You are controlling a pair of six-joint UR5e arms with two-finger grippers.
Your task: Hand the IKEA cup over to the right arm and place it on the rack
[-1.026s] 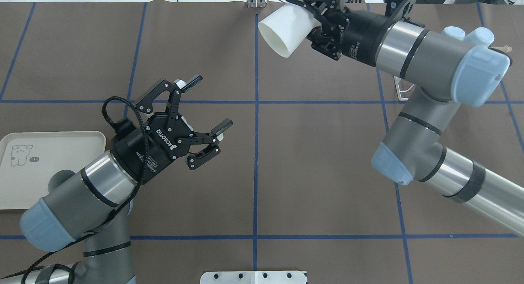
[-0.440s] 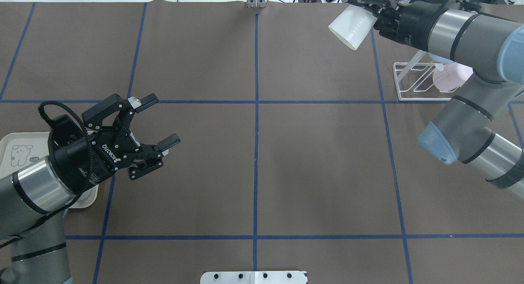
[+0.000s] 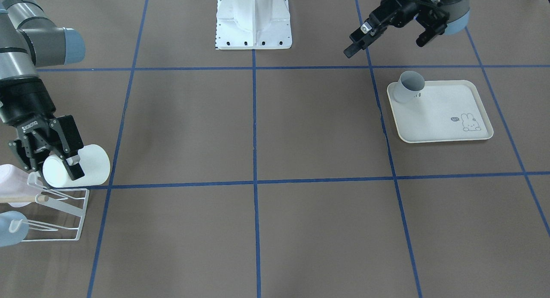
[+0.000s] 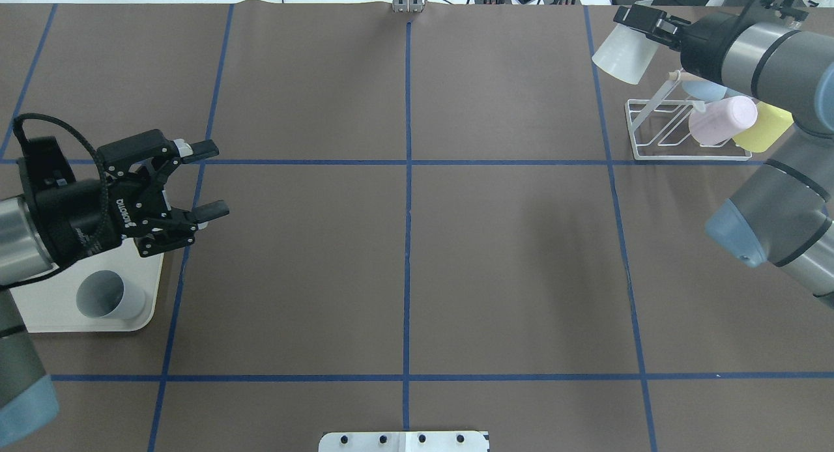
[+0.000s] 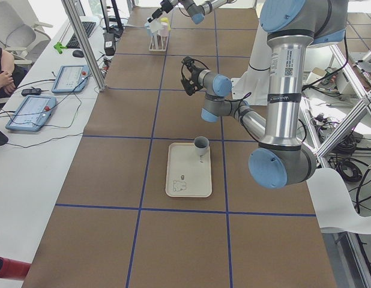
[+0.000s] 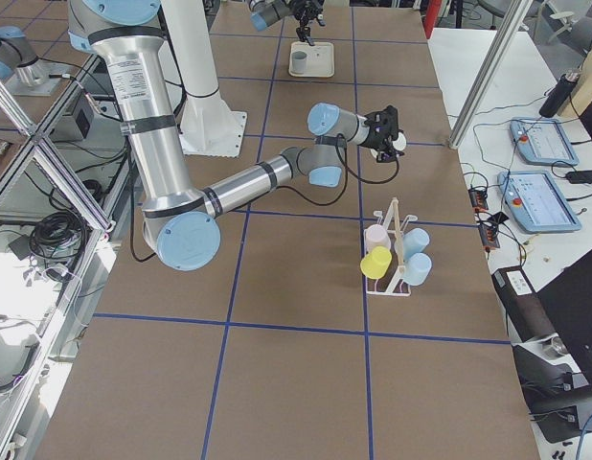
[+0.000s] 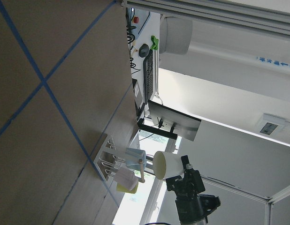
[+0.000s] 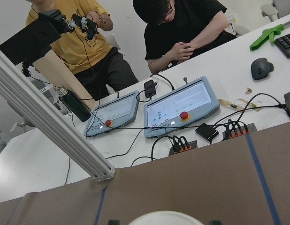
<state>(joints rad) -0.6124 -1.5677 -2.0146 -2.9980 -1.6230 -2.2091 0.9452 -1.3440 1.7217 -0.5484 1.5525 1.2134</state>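
My right gripper point(image 4: 642, 27) is shut on the white IKEA cup point(image 4: 616, 51) and holds it tilted, mouth outward, just off the far left corner of the white wire rack point(image 4: 664, 136). In the front-facing view the cup point(image 3: 92, 165) hangs close by the rack, still in that gripper point(image 3: 64, 165). The cup's rim point(image 8: 166, 218) fills the bottom of the right wrist view. My left gripper point(image 4: 205, 182) is open and empty, over the inner edge of the tray, far from the cup.
The rack holds a pink cup point(image 4: 720, 120), a yellow cup point(image 4: 765, 129) and two light blue cups point(image 4: 700, 89) by its wooden dowel. A grey-blue cup point(image 4: 107, 296) stands on the cream rabbit tray point(image 4: 39, 315). Operators sit beyond the table's far edge.
My right arm has swung the white cup rightward to the rack. My left arm has drawn back left over the tray, still open, uncovering the grey-blue cup.
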